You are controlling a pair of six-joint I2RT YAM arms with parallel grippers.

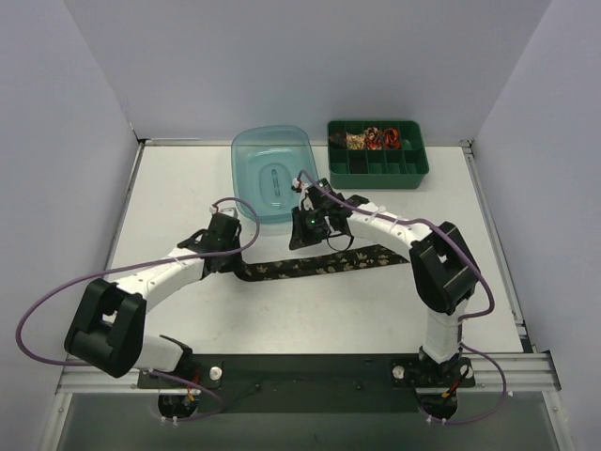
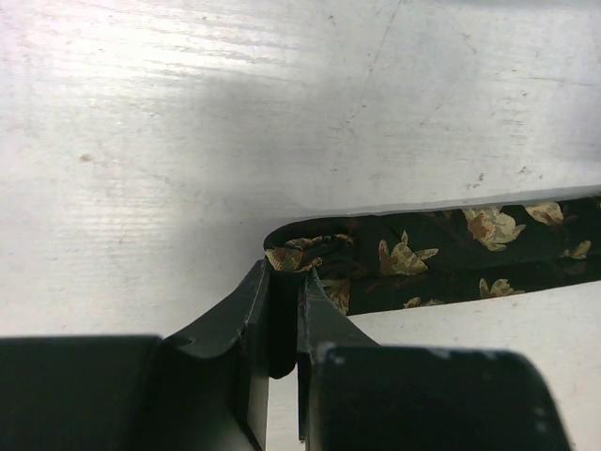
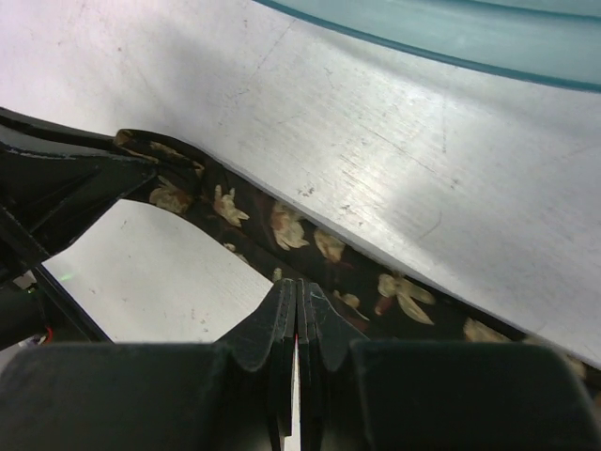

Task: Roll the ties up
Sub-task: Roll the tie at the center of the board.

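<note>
A long black tie with gold-tan flowers lies flat across the middle of the table. My left gripper is at its left end. In the left wrist view the tie is folded over at that end, and the left gripper is shut on the fold, with dark fabric between its fingers. My right gripper hovers over the tie's middle. In the right wrist view the right gripper is shut with nothing between its fingers, its tips at the near edge of the tie.
A teal plastic tub stands just behind the right gripper and shows as a rim in the right wrist view. A green compartment tray at the back holds small red and beige fabric coils. Purple cables loop off both arms.
</note>
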